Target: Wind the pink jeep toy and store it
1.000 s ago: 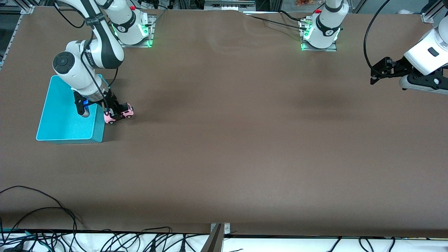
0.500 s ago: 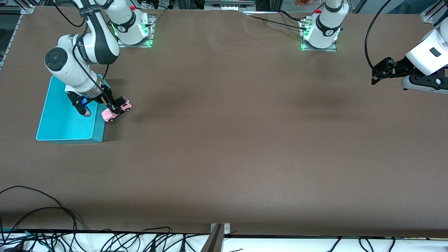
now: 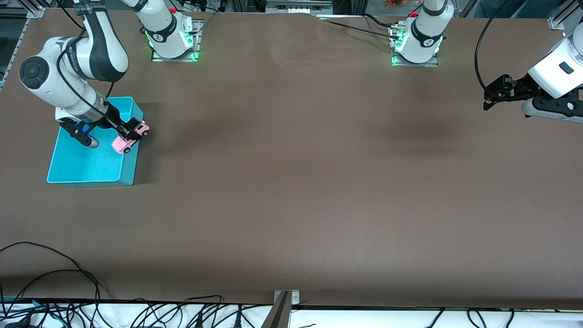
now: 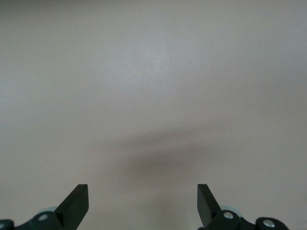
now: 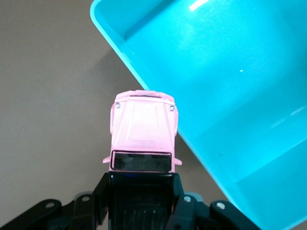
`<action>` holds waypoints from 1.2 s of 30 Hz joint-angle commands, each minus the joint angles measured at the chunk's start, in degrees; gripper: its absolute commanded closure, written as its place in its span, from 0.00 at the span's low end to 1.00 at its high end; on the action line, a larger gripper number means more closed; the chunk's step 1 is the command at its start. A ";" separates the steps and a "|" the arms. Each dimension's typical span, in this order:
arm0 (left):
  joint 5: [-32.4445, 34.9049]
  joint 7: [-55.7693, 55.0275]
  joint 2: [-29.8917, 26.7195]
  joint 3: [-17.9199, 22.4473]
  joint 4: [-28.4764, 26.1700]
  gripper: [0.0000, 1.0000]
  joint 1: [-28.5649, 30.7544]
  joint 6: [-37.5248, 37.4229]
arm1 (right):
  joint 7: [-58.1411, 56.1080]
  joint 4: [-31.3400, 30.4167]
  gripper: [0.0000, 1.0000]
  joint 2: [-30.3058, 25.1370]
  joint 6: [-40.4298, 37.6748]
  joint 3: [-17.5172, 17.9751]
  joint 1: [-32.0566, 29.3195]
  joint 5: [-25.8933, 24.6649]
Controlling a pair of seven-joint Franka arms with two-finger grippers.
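The pink jeep toy hangs in the air, tilted, with my right gripper shut on its black roof. It is over the turquoise bin's wall that faces the table's middle. In the right wrist view the pink jeep toy shows its pink hood, with my right gripper clamped on both sides of the roof and the turquoise bin just beside it. My left gripper waits open over the table near the left arm's end; in the left wrist view my left gripper holds nothing.
Brown table all around. Both arm bases stand along the back edge. Cables lie off the table's front edge.
My right gripper has lifted the pink jeep toy off the table and carried it toward the bin, from beside the bin's wall to over it. The left arm has barely moved.
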 commanded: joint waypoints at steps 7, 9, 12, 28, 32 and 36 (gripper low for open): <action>-0.95 -0.31 0.09 -0.54 0.63 0.00 0.57 -0.22 | -10.41 0.00 1.00 0.21 -1.87 -5.44 -1.12 -0.51; -0.95 -0.31 0.09 -0.54 0.63 0.00 0.57 -0.22 | -13.05 0.00 1.00 0.47 -1.78 -7.28 -1.12 -1.03; -0.95 -0.22 0.09 -0.54 0.63 0.00 0.57 -0.22 | -17.53 0.00 1.00 1.70 -1.69 -9.31 -1.12 -3.13; -0.87 -0.31 0.09 -0.54 0.63 0.00 0.57 -0.22 | -20.36 0.00 1.00 6.97 -1.25 -11.51 -1.65 -13.68; -0.95 -0.22 0.09 -0.54 0.63 0.00 0.65 -0.22 | -20.62 0.09 1.00 8.29 -0.90 -11.51 -2.79 -15.27; -0.87 -0.31 0.09 -0.54 0.63 0.00 0.57 -0.31 | -22.90 0.09 1.00 9.00 -0.11 -11.51 -3.84 -15.71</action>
